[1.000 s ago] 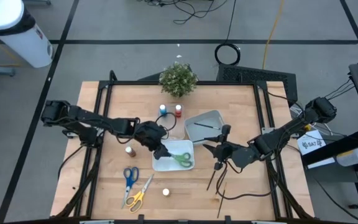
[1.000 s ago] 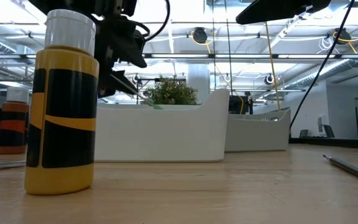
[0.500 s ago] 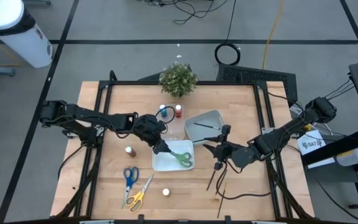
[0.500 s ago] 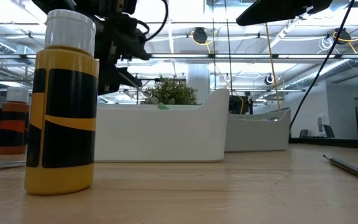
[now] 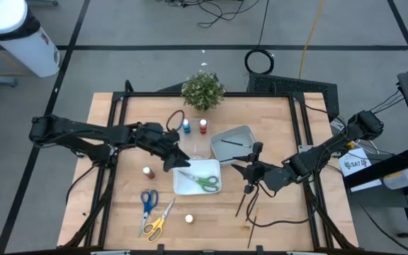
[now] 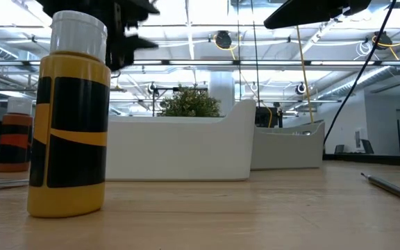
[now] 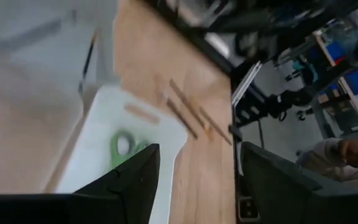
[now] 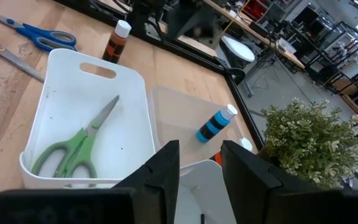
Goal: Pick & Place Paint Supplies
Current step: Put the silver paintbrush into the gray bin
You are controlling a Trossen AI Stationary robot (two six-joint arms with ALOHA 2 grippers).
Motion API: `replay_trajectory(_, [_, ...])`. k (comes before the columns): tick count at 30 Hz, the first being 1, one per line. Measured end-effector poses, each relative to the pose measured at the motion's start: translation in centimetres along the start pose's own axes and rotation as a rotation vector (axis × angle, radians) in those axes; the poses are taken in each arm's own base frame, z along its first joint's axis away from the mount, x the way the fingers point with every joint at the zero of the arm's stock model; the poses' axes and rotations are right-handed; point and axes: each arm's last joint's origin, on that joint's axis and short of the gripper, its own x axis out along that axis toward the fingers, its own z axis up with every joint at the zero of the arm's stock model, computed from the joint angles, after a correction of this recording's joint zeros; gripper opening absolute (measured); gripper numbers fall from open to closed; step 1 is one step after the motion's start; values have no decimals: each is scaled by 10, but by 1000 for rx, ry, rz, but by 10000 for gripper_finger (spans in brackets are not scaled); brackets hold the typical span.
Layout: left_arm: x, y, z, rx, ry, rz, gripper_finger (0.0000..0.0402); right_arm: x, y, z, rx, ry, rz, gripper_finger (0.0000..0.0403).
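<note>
On my desk [image 5: 275, 113], item by item:

- White tray [image 5: 190, 185], mid-desk: green scissors [image 5: 205, 182] lying flat inside.
- Grey tray [image 5: 246, 134], just right of it and farther back: one dark brush [image 5: 231, 144] inside.
- Clear tray [image 8: 179, 112], beside the white one toward the plant [image 5: 203, 89].
- Blue bottle [image 5: 186, 125] and red bottle [image 5: 203, 126]: upright in front of the plant.
- Brown bottle [image 5: 148, 172]: upright, left of the white tray.
- Blue scissors [image 5: 147, 202] and yellow scissors [image 5: 157, 220]: flat on the desk near the front-left.
- Yellow bottle [image 5: 188, 219]: upright near the front edge.
- Loose brushes [image 5: 245, 205]: on the desk, front right.
- Left end effector [image 5: 178, 159]: above the white tray's left rear corner, fingers apart, holding nothing.
- Right end effector [image 5: 249, 172]: right of the white tray, fingers a little apart, nothing between them.
</note>
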Motion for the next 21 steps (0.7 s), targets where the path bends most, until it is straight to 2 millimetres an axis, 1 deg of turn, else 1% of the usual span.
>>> replay_trajectory(2, [-10, -7, 3, 82, -58, 1, 237, 0, 0, 0, 10, -1, 4, 105])
replay_trajectory(4, [-20, -13, 5, 188, -127, 37, 237, 0, 1, 0, 31, -6, 42, 105])
replay_trajectory(7, [-29, -22, 5, 299, -258, 170, 237, 0, 4, 1, 60, -17, 141, 105])
replay_trajectory(9, [-31, -23, 1, 340, -328, 290, 237, -1, 6, 1, 83, -25, 226, 105])
replay_trajectory(11, [-29, -20, -3, 360, -391, 389, 237, -1, 9, 2, 90, -36, 306, 104])
replay_trajectory(13, [-28, -13, -8, 362, -426, 452, 237, -2, 10, 4, 102, -59, 374, 105])
replay_trajectory(15, [-25, -6, -11, 353, -455, 472, 237, -3, 12, 6, 121, -79, 444, 105])
replay_trajectory(18, [-22, 6, -19, 349, -447, 491, 237, -4, 14, 7, 157, -83, 545, 105])
replay_trajectory(21, [-22, 11, -21, 339, -454, 497, 237, -3, 18, 7, 185, -85, 614, 105])
